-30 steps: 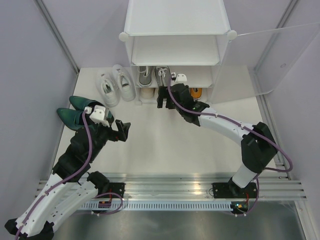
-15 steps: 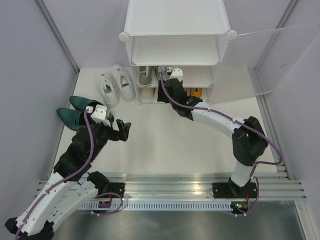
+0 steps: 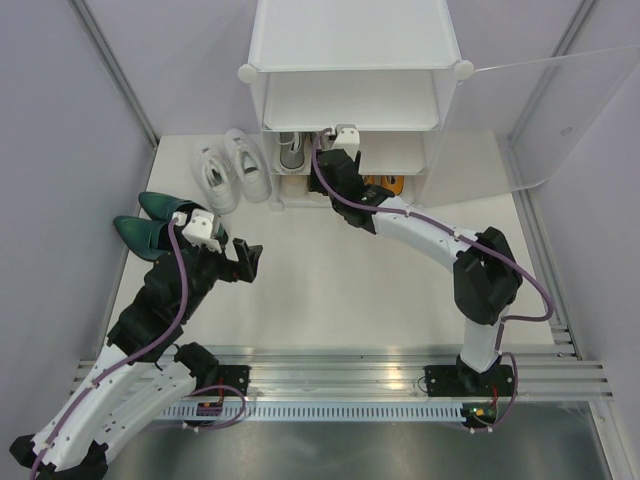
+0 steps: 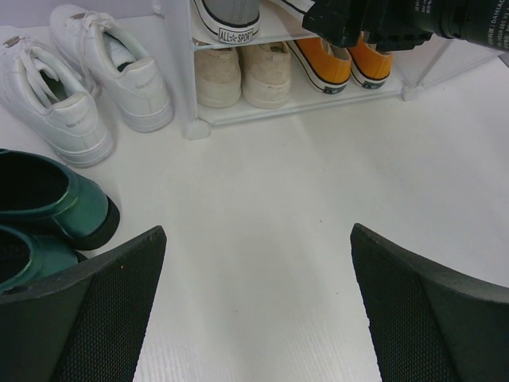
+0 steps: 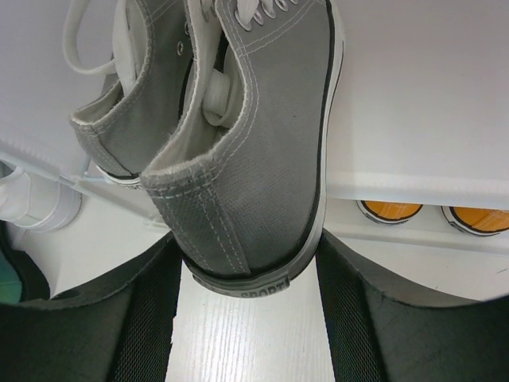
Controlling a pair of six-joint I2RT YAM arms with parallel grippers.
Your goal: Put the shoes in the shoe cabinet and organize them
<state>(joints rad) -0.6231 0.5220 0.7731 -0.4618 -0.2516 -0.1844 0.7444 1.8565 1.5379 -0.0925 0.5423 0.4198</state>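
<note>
My right gripper [image 5: 248, 267] is closed on the heel of a grey canvas shoe [image 5: 266, 151], one finger pressed against each side of its sole. The shoe lies toe-inward on a shelf [image 5: 413, 95] of the shoe cabinet [image 3: 355, 40], with its heel at the shelf's front edge. Its grey partner [image 5: 131, 99] lies just beside it on the same shelf, towards the cabinet's left wall.

On the level below, the orange pair [image 4: 322, 64] stands to the right of the held shoe with heels to the front. The cream pair [image 4: 238, 76] stands beside it, on the cabinet's left side.

Outside the cabinet, the white sneakers [image 3: 232, 170] lie on the floor just past its left wall. The dark green shoes [image 3: 150, 222] lie further left and well in front of it.

My left gripper [image 4: 254, 239] hangs over bare floor in front of the cabinet. Its fingers are spread wide with nothing between them, and the green shoes are just beside it.
</note>
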